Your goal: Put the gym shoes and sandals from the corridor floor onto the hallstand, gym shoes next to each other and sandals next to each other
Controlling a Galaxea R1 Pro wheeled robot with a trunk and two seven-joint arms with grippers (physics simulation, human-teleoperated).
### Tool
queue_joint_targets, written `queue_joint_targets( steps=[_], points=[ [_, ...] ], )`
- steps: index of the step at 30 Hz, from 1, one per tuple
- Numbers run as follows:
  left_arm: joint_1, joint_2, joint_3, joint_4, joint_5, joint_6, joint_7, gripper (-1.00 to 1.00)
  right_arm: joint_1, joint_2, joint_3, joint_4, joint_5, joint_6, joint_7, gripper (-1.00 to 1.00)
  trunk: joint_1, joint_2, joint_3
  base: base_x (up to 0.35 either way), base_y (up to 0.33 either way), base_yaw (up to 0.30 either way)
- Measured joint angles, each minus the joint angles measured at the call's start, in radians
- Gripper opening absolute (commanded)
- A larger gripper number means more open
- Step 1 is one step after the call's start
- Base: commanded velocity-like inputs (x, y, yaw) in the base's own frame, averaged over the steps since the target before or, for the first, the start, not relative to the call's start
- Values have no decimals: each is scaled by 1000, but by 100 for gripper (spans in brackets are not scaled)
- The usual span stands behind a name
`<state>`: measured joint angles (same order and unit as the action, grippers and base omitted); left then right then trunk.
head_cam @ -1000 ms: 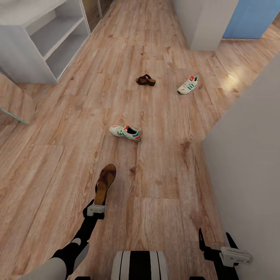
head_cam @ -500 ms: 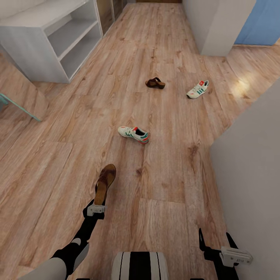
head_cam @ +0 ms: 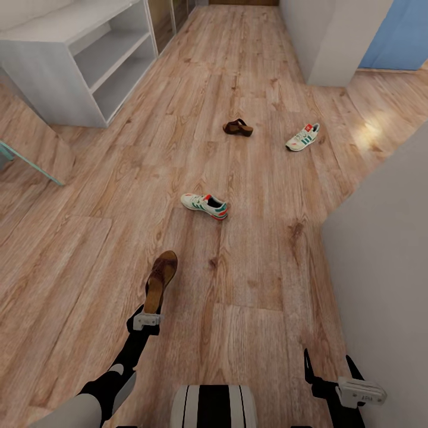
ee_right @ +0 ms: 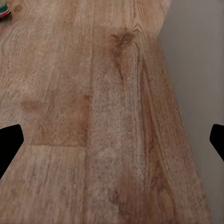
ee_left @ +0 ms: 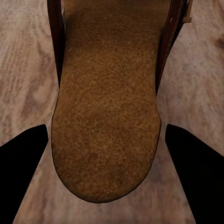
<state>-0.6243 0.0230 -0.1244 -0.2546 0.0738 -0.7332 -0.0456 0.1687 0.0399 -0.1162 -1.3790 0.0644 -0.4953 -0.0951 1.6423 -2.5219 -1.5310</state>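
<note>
My left gripper [head_cam: 146, 314] is shut on the heel end of one dark brown sandal [head_cam: 159, 278], held out over the corridor floor [head_cam: 249, 261]. Its tan footbed [ee_left: 107, 102] lies between the two dark fingers [ee_left: 23, 172] in the left wrist view. The other sandal [head_cam: 238, 127] lies on the floor further ahead. One gym shoe [head_cam: 204, 205] lies in the middle of the floor, and the second gym shoe [head_cam: 302, 137] sits to the far right. The light-grey hallstand [head_cam: 77, 53] stands at the upper left with bare shelves. My right gripper [head_cam: 328, 359] hangs open and holds nothing.
A grey wall [head_cam: 386, 249] runs close along my right side. A white wall corner [head_cam: 333, 41] and a blue panel [head_cam: 398, 30] stand at the far right. A wooden panel with a teal edge [head_cam: 30, 154] juts in at the left.
The whole view shifted a second ago, showing more of the hallstand, so the camera moved. Both arms keep their pose and the sandal stays in the left gripper.
</note>
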Motion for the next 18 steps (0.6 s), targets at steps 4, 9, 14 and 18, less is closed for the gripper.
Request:
queue_joint_targets(
  steps=[4, 9, 14, 18],
  points=[
    [0, 0, 0, 0, 0, 0, 0, -100, 0, 0, 0, 0, 0, 0, 0, 100, 0, 0, 0, 0, 0, 3],
    [0, 0, 0, 0, 0, 0, 0, -100, 0, 0, 0, 0, 0, 0, 0, 100, 0, 0, 0, 0, 0, 1],
    [0, 0, 0, 0, 0, 0, 0, -100, 0, 0, 0, 0, 0, 0, 0, 100, 0, 0, 0, 0, 0, 0],
    [0, 0, 0, 0, 0, 0, 0, -100, 0, 0, 0, 0, 0, 0, 0, 100, 0, 0, 0, 0, 0, 0]
  ],
)
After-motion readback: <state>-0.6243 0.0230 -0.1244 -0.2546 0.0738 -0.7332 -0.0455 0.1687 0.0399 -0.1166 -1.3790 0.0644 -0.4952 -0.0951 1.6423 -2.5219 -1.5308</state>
